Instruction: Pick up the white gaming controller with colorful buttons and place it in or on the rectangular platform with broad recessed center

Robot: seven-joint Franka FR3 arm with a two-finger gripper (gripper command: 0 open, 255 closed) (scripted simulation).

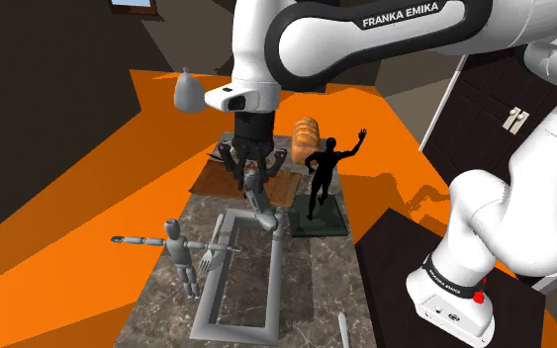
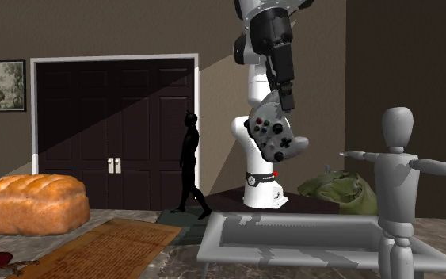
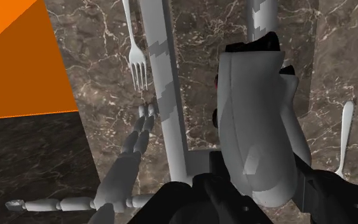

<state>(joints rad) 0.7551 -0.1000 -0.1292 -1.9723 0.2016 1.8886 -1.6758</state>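
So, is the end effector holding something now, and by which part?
Yes. The end effector clasps the grey-white gaming controller by its upper edge, and the rest hangs tilted below it.

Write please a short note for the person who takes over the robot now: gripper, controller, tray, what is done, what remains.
Gripper: shut on the controller, which hangs in the air, it seems over one end of the tray.
Tray: lies flat beside the grey jointed doll.
Done: the pick-up.
Left: lower the controller into the tray's recess, then open the fingers.
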